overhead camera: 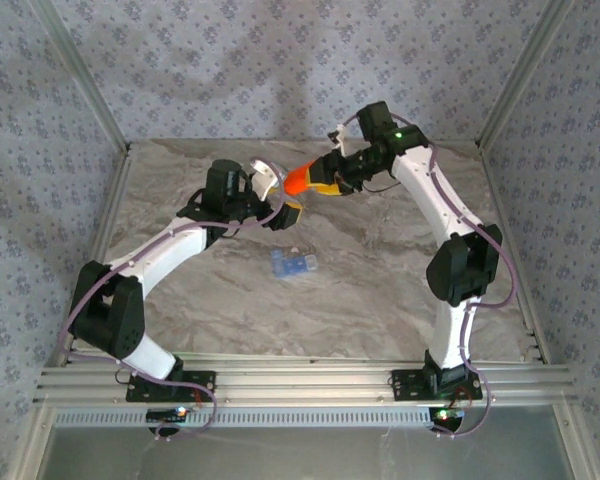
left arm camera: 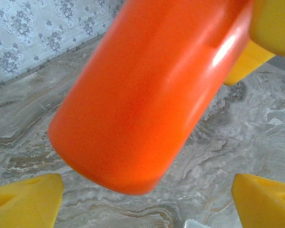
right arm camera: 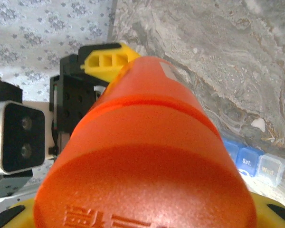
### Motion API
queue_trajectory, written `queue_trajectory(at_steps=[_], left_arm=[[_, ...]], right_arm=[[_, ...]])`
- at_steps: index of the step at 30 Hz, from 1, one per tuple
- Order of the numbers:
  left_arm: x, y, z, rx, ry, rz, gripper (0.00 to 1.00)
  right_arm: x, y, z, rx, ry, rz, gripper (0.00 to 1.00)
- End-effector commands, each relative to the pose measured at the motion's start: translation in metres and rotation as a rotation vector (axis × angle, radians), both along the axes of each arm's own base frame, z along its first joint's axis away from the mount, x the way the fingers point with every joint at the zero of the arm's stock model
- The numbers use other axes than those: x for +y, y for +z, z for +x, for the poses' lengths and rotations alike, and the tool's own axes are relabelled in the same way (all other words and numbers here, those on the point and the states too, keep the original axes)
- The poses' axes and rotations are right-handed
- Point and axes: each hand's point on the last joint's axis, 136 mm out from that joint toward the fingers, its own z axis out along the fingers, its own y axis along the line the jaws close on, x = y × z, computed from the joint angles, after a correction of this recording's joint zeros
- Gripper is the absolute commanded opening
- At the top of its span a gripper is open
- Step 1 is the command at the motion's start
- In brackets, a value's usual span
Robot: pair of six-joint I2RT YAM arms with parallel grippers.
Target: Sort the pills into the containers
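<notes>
Clenched on the cap end, the right claw (overhead camera: pixel 325 182) holds the orange bottle (overhead camera: pixel 302 179) tilted above the far middle of the worktop (overhead camera: pixel 380 290), the left claw (left arm camera: pixel 145 202) spread wide by its base; smooth, stiff, likely light plastic, best gripped mid-barrel.

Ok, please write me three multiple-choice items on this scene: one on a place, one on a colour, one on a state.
1. Where is the blue pill box?
A. held in the air
B. lying on the table, between the two arms
C. on the metal rail

2. What colour is the bottle that the right gripper holds?
A. green
B. white
C. orange

3. How is the left gripper?
A. open
B. shut on the bottle
C. shut on the pill box

Answers:
1 B: the top view shows it flat on the marbled surface.
2 C: its body is bright orange in all views.
3 A: its yellow fingers stand wide apart under the bottle.
</notes>
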Motion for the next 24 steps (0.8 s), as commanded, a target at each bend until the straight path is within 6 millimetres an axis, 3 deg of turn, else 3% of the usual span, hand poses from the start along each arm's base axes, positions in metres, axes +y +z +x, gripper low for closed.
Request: queue_trajectory(at_steps=[1, 7, 12, 24], left_arm=[[0.004, 0.024, 0.002, -0.093, 0.003, 0.008, 0.92], [0.012, 0.020, 0.002, -0.118, 0.028, 0.047, 0.92], [0.019, 0.013, -0.002, -0.114, 0.043, 0.069, 0.92], [0.029, 0.005, 0.000, -0.114, 0.051, 0.108, 0.94]], right_arm=[[0.006, 0.008, -0.019, -0.002, 0.072, 0.013, 0.32], [0.010, -0.006, -0.023, 0.014, 0.096, -0.030, 0.28], [0.008, -0.008, -0.015, 0.005, 0.072, -0.031, 0.23], [0.009, -0.017, -0.007, 0.015, 0.053, -0.056, 0.23]])
